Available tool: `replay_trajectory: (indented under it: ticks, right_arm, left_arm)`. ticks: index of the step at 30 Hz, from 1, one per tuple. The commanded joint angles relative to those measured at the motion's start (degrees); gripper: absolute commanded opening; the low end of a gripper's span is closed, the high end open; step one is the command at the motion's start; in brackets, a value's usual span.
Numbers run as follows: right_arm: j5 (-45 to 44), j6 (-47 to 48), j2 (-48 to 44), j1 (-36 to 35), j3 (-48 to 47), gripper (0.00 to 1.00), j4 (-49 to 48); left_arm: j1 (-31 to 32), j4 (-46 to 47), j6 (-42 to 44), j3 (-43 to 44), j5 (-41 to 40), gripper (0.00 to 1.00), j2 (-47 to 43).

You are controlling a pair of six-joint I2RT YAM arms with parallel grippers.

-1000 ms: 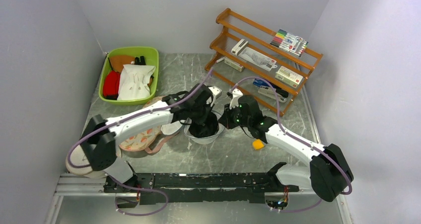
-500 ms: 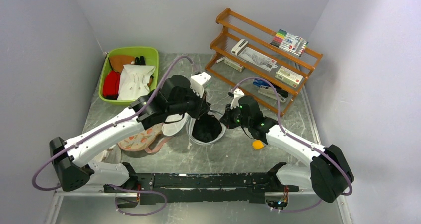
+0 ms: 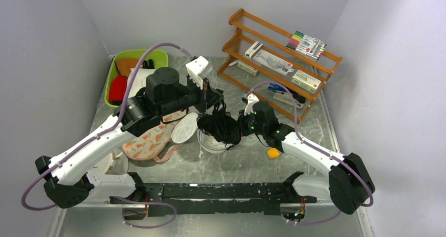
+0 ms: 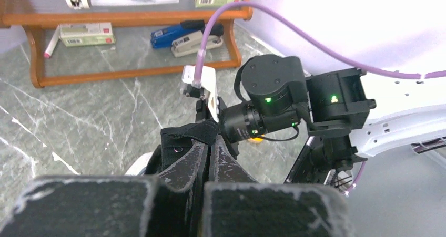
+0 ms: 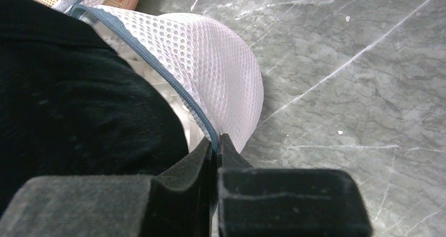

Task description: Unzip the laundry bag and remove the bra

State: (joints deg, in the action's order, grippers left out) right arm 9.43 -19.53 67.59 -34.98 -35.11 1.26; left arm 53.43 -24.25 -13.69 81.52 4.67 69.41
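Note:
The laundry bag (image 3: pixel 210 146) lies open at the table's middle, its white mesh lid half (image 3: pixel 185 131) flipped to the left. My left gripper (image 3: pixel 214 101) is raised above it and shut on the black bra (image 3: pixel 221 127), which hangs bunched over the open bowl. In the left wrist view the fingers (image 4: pixel 210 147) pinch a black strap of the bra (image 4: pixel 184 134). My right gripper (image 3: pixel 241 125) is low at the bag's right side. In the right wrist view it (image 5: pixel 215 141) is shut on the bag's dark zipper rim (image 5: pixel 158 69), with white mesh (image 5: pixel 221 63) and the bra (image 5: pixel 79 105) beside it.
A green basket (image 3: pixel 111 74) with red and white cloths stands at the back left. A wooden rack (image 3: pixel 279 53) with stationery stands at the back right. A floral pad with pink edging (image 3: pixel 150 142) lies left of the bag. A small yellow object (image 3: pixel 273 153) sits by the right arm.
My left gripper has risen and drawn back, lifting the black bra up out of the bag's bowl. The right gripper has held its place on the rim.

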Motion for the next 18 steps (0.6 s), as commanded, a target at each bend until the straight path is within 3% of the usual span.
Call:
replay_trajectory:
  ticks: [1,10,18]
  right_arm:
    - [0.31,0.06,-0.8,0.09,0.36,0.0,-1.26]
    - [0.72,0.18,-0.13,0.09,-0.01,0.0,-1.65]
    - [0.4,0.07,-0.87,0.08,0.1,0.0,-2.64]
  left_arm:
    - [0.36,3.74,0.44,2.53,0.44,0.07,-2.37]
    - [0.36,4.84,0.6,3.78,-2.48,0.07,-4.56]
    - [0.4,5.43,-0.43,6.19,0.66,0.07,-3.04]
